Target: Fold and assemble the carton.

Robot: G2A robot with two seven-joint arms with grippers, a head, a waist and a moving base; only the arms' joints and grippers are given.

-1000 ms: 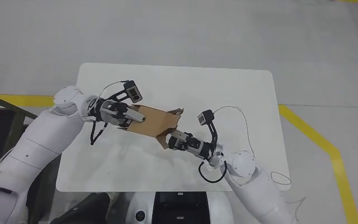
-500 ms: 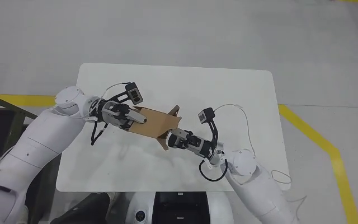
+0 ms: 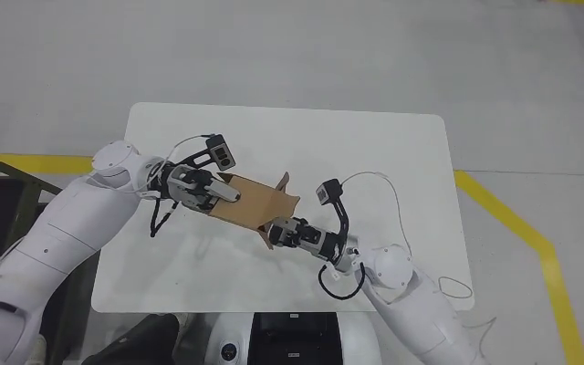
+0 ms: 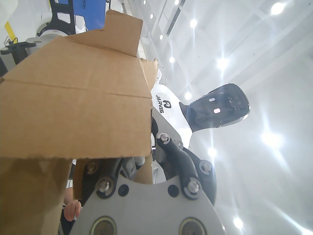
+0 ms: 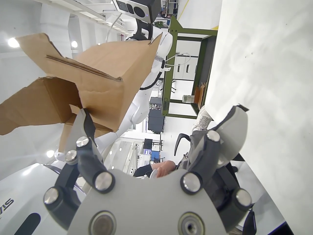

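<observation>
We've got the carton (image 3: 248, 203) held up over the tabletop (image 3: 383, 146): left pincer (image 3: 222, 191) clamped on one end, right pincer (image 3: 276, 232) spread wide, one finger at the open mouth. It's partly opened, flaps loose, so most folding remains, we reckon.

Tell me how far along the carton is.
Done: the carton is held up over the table and partly opened into a tube. In hand: the left end effector grips one end; the right end effector is open, one finger touching the other end's rim. Left: the flaps there stick out unfolded, so that end is not closed yet.
</observation>
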